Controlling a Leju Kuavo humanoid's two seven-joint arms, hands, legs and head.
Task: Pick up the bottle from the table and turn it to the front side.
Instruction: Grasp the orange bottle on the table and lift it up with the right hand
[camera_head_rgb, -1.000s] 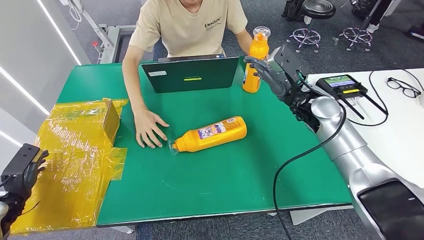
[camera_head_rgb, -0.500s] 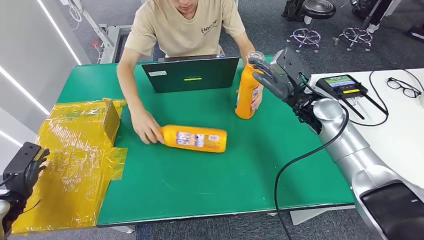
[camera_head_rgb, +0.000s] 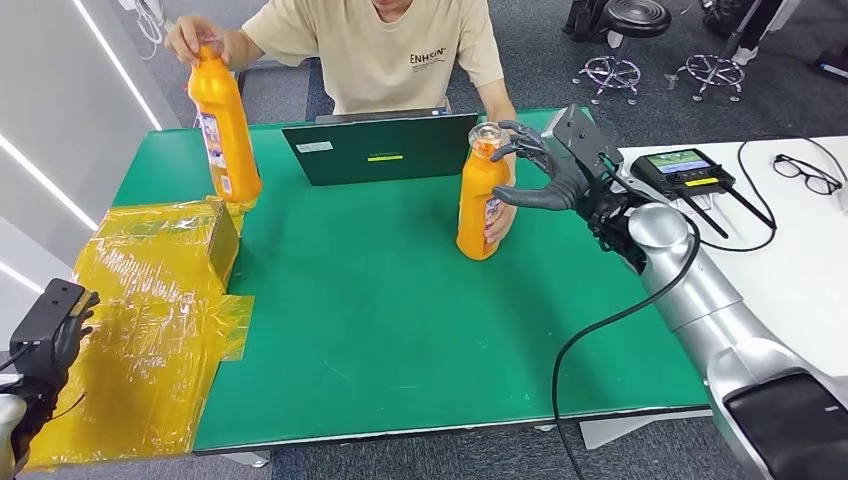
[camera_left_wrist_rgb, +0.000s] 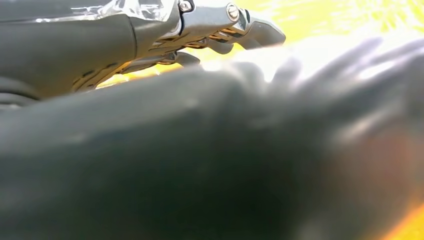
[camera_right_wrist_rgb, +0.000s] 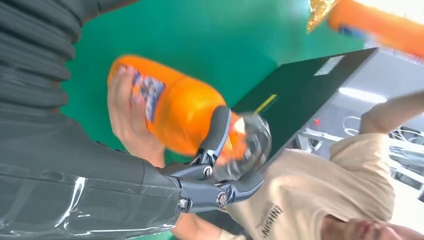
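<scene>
- Nearest, the left hand (camera_head_rgb: 45, 335) hangs low off the table's (camera_head_rgb: 400, 350) near left corner, over the yellow plastic wrap (camera_head_rgb: 150, 310); its grasp I cannot tell.
- Mid-table toward the right edge, the bottle (camera_head_rgb: 480, 200) stands upright, a person's hand (camera_head_rgb: 500, 215) cupping it.
- The right hand (camera_head_rgb: 540, 175) hovers just beside the cap, fingers spread, holding nothing.
- At the far edge sits a laptop (camera_head_rgb: 385, 150); far left, a second bottle (camera_head_rgb: 222, 125) is lifted by the person.

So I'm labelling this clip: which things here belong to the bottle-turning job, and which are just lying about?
Job:
- orange bottle on the green table, person's hand on it
- right hand beside its neck

Lying about:
- second bottle, person lifting it
- laptop
- yellow wrapped box
- glasses
</scene>
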